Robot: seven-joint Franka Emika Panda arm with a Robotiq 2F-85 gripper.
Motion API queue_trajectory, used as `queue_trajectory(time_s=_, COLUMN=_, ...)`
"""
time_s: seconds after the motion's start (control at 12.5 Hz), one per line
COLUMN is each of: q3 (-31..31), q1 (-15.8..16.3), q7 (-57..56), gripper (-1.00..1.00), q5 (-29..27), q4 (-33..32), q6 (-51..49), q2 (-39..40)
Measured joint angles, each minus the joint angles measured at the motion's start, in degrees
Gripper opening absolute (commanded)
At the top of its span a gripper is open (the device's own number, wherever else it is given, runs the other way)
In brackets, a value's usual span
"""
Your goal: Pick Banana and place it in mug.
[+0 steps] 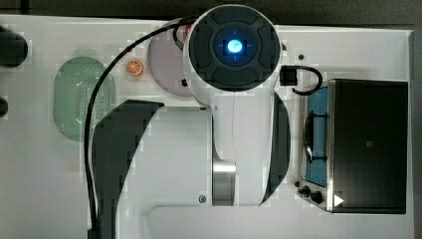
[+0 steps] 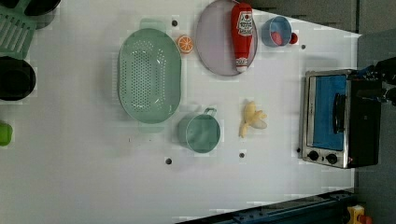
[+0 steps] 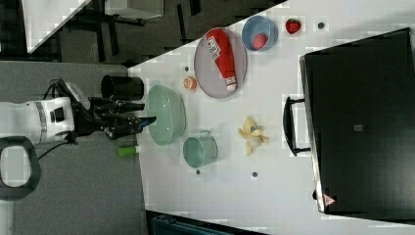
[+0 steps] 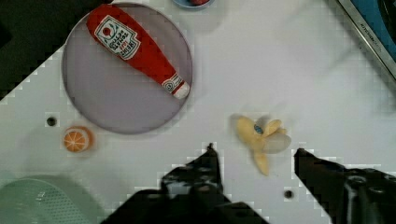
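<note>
While the arm [image 1: 234, 99] hides the mug from the top view, fingers [image 4: 210, 161] spread wide — banana [image 4: 261, 137] lies free on bare table [image 4: 280, 70].

Arm [image 1: 234, 99] overhead; green colander [image 1: 82, 97], orange slice [image 1: 134, 67], toaster oven [image 1: 358, 144] on table [image 1: 40, 189].

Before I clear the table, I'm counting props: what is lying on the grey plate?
A red ketchup bottle lies flat on the grey plate, its cap end reaching the rim. The plate's surface under the bottle is covered, so nothing there can be checked.
</note>
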State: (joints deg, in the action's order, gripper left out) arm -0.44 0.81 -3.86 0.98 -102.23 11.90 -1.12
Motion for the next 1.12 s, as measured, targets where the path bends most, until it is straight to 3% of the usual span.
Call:
queue_trajectory(time_s=0.24, q3=-0.1, q1=-1.5, q7=0.0, gripper=0.98, q5=-0.5, q4=-13.5, q6=-7.0, q2=-13.5)
queue_trajectory(time_s=0.48, q3=-0.4, q1=-2.0, q7=-0.3, gripper=1.00, q5=-0.8, q4=-15.2, q6=-2.5, q2=-21.1)
queue_trajectory(time_s=0.64, q3=-0.9, q1=-1.7, q7=-3.7, gripper=1.00, q5=-0.2, q4=-16.6, q6=1.2, q2=-20.1)
queue_trajectory(time_s=0.8, q3=-1.6, q1=-1.9, q7=-8.4, gripper=1.00, q5=1.0, q4=-22.1, q6=6.8, q2=-16.8)
queue_trajectory(time_s=1.12, q3=-1.3, q1=-2.4, q7=-27.0, gripper=1.00, q5=-0.5, q4=-30.8, q6=21.1, q2=-2.8)
